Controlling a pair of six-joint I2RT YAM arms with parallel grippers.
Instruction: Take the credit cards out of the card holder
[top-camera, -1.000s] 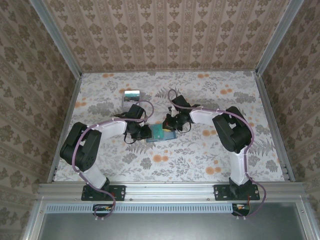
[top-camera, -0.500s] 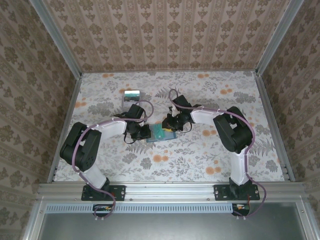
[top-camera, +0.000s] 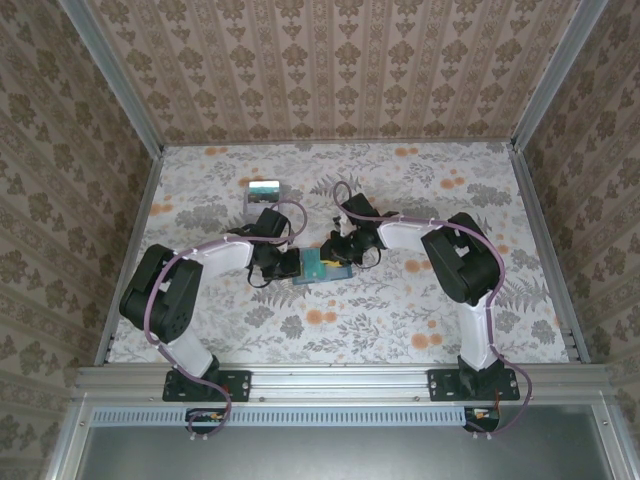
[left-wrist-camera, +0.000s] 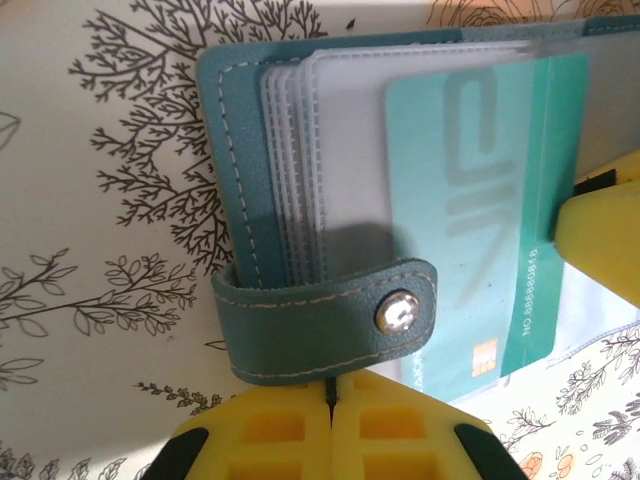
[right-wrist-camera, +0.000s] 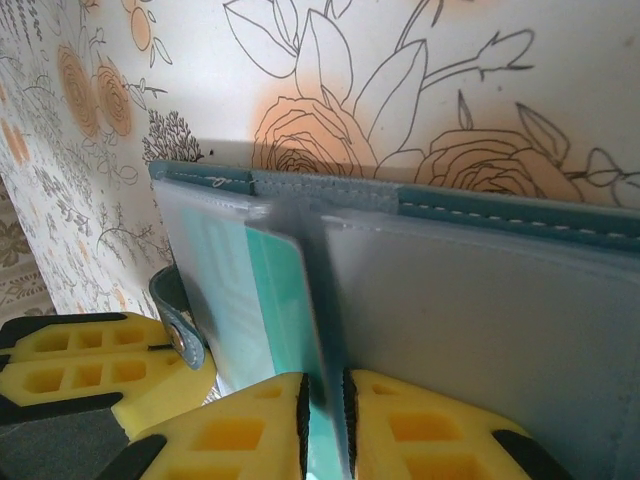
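The floral surface (top-camera: 400, 320) carries the teal card holder (top-camera: 322, 267) near centre, a grey rectangle (top-camera: 263, 191) at 11 o'clock.

Open teal card holder (left-wrist-camera: 236, 170), green card (left-wrist-camera: 470, 200)

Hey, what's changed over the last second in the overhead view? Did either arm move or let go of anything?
The right end effector edged slightly left, toward the card holder, with its elbow following. Both grips changed: it opened slightly around the teal credit card, and the left end effector closed just below the holder's strap. The left arm, the card holder and the grey rectangle stayed put.
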